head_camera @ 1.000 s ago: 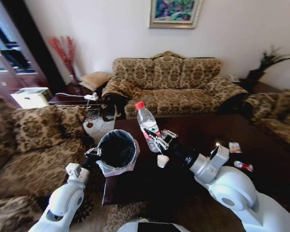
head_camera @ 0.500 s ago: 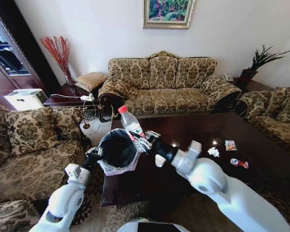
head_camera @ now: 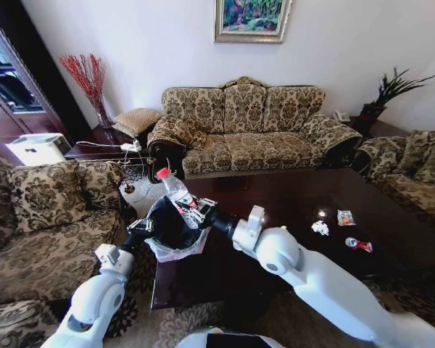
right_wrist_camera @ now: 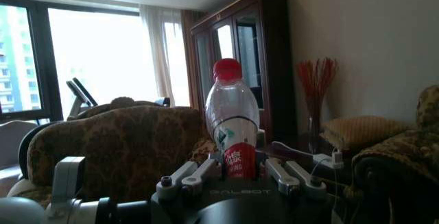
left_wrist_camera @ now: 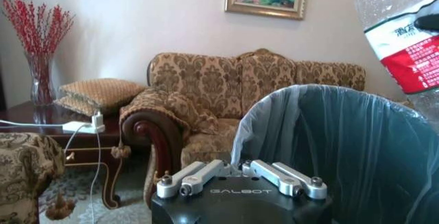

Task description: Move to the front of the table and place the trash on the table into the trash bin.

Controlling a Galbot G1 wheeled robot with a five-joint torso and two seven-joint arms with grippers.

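Since the earlier frame, the right end effector (head_camera: 196, 211) has carried the clear plastic bottle with a red cap and red label (head_camera: 175, 196) leftward off the glossy dark brown wooden surface (head_camera: 290, 210), so that the bottle now hangs tilted over the open mouth of the small round black trash bin lined with a translucent whitish bag (head_camera: 175, 228). In the right wrist view the right end effector (right_wrist_camera: 240, 175) has its fingers (right_wrist_camera: 195, 173) pressed in on the bottle's (right_wrist_camera: 233, 113) labelled lower body, cap pointing away from the wrist. The left end effector (head_camera: 141, 230) grips the bin at its rim on the side away from the surface, holding it up just beside the surface's left edge; in the left wrist view the left end effector (left_wrist_camera: 240, 175) has its fingers (left_wrist_camera: 287, 178) drawn together against the bag-covered rim (left_wrist_camera: 322, 131), with the bottle's (left_wrist_camera: 404, 34) red label just above the bin's opening. Toward the right edge of the surface lie a crumpled white paper bit (head_camera: 320, 228), a small red and clear snack wrapper (head_camera: 346, 217) beyond it, and another red and clear wrapper (head_camera: 359, 245) nearest the right edge, all well apart from the bin.
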